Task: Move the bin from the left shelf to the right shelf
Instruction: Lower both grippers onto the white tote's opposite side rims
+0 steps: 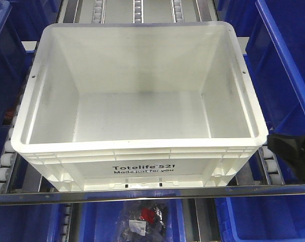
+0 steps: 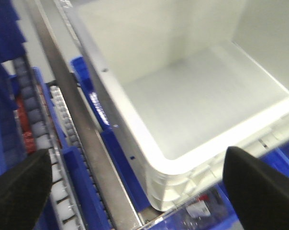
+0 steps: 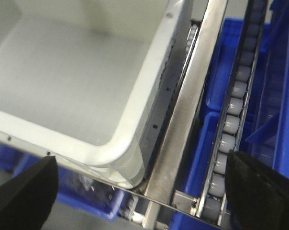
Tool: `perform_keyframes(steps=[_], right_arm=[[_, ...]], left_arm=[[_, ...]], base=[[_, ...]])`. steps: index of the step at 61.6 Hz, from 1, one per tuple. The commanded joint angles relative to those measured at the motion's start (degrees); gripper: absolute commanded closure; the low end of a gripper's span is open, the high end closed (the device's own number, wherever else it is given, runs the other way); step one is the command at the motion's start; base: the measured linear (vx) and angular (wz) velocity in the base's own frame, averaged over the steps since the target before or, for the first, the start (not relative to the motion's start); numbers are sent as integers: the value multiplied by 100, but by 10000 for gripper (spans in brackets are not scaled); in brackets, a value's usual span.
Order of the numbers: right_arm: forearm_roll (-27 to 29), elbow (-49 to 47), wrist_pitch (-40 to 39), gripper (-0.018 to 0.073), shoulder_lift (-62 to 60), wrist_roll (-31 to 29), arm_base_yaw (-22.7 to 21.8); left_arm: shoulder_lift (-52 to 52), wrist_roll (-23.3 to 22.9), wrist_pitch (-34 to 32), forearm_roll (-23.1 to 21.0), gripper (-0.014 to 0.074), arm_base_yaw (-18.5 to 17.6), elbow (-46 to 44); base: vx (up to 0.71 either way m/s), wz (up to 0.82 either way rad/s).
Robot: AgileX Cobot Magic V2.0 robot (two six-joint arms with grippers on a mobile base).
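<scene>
Steel roller lanes (image 1: pixel 136 10) run back into a shelf rack packed with blue plastic bins (image 1: pixel 289 65). In the front view the large white rectangular plastic tote (image 1: pixel 137 116) fills the middle of the frame. It sits on the rollers with its printed front wall just behind the metal front bar (image 1: pixel 142 191), and it is empty. We cannot tell from here which shelf this is. Below the bar, at bottom centre, a clear bag of dark and red parts (image 1: pixel 145 219) lies in a lower blue bin.

From the left wrist view, we look down on one near corner of the tote, at centre right of the frame, beside a steel side rail (image 2: pixel 82 124) and a row of pale rollers (image 2: pixel 63 143). The left gripper (image 2: pixel 139 196) hangs above that corner with its black fingers (image 2: pixel 20 191) spread wide and holding nothing.

From the right wrist view, the other near corner shows at centre left, close against another steel rail (image 3: pixel 183 124), with rollers (image 3: pixel 230 115) to the right. The right gripper (image 3: pixel 142 191) is likewise spread wide and empty.

We judge the tote stiff and, being empty, light, but bulky and smooth-walled, so likely slippery. The ribbed rim looks like the best hold: one gripper on each side, pinching the lip or hooking beneath it, and keeping the tote level.
</scene>
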Motion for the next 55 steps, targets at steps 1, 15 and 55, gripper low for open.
perform_keyframes(steps=[1,15,55], right_arm=[[-1017,-470,-117,-84,420,680,644],[-2849,-1503,369,-74,1637,2775,1454],[-2809,-3038,418,-36,3837,4075,1268]], left_arm=[[308,-11,-252,169,-74,-373,-272],[1563,-1725,-237,1584,-58,-685,-911],[4291,-3894,-5,2473,-6,-600,-2064]], base=[[0,0],[0,0],[0,0]])
